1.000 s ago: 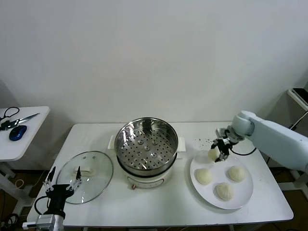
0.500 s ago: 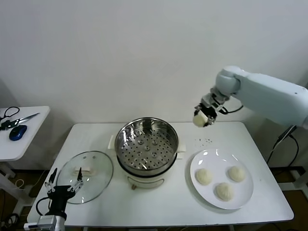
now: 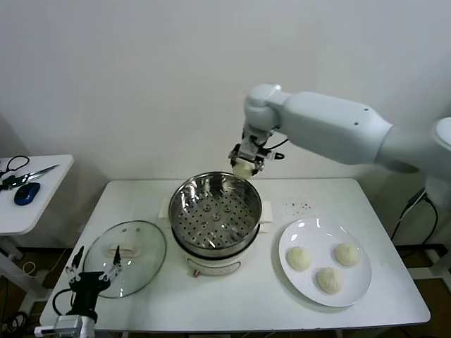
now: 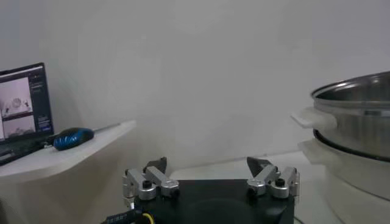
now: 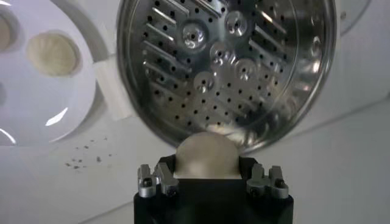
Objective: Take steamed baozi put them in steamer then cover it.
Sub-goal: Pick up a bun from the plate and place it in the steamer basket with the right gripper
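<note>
A plain white wall backs a white rectangular table (image 3: 232, 296). The steamer (image 3: 215, 211) stands near the table's centre: a round, shiny stainless-steel basket with a perforated floor, seated on a cream-white cooker base with side handles. The basket is empty.

Beside the steamer, toward the robot's left, the cover (image 3: 124, 258) lies flat on the table. It is a round clear glass lid with a metal rim and a flat cream-white handle at its centre.

On the steamer's other side lies a flat, round white plate (image 3: 356, 282). It carries three steamed baozi (image 3: 328, 279), smooth, round and cream-white; the nearest one shows pleats on top. A scatter of dark specks (image 3: 299, 206) marks the table between plate and steamer.

The right gripper (image 3: 244, 164) hangs above the steamer's far rim. Its jaws are closed on a fourth bun (image 5: 206, 156), which sits between the fingers; the right wrist view shows the bun over the rim's edge, with the perforated floor beyond it.

The left gripper (image 3: 91, 274) is parked at the near table edge, next to the cover, jaws spread wide and holding nothing.

A small white side table (image 3: 32, 211) stands farther out past the cover; it holds a blue mouse (image 3: 26, 193).
</note>
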### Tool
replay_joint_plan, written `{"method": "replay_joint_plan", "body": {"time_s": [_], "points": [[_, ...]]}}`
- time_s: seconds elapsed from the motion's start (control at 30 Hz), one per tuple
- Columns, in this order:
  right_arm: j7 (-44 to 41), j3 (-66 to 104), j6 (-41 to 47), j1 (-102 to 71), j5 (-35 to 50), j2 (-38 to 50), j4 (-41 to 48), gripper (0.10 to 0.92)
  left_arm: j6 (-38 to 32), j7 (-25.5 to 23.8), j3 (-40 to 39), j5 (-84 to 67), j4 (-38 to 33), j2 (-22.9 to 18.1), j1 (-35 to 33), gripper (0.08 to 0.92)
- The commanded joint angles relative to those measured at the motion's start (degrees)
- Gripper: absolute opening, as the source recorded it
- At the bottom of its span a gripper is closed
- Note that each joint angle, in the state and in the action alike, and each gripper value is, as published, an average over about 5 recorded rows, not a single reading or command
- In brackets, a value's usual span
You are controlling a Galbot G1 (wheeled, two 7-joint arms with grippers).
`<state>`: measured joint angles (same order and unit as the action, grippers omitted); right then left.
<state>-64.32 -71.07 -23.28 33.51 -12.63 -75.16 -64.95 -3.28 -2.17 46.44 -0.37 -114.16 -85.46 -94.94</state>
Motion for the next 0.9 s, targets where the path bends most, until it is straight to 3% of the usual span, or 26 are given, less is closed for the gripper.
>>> {"method": "replay_joint_plan", "body": {"time_s": [0.03,0.47,0.73,0.9], "points": [[0.1,2.1,-4.5,-5.7,-8.1,-6.8,1.6,0.670,0.5,0.0,-0.3,0.1,-0.1,-0.4,0.3,0.823],[2.0,5.4,-9.1,-12.6,-19.4,-9.7,9.3,0.673,0.3,0.0,-0.2,0.2,0.2,-0.5,-0.1,0.823],[2.5,5.8,-9.3,-13.2,-19.1,-10.2,11.4,0.689,0.5,0.3,-0.3,0.4,0.2,-0.4,-0.1,0.823],[2.2,4.8,-8.1,-12.6,-15.6,-9.8,11.3,0.777,0.7,0.4,-0.3,0.4,0.1,-0.5,-0.2,0.823]]}}
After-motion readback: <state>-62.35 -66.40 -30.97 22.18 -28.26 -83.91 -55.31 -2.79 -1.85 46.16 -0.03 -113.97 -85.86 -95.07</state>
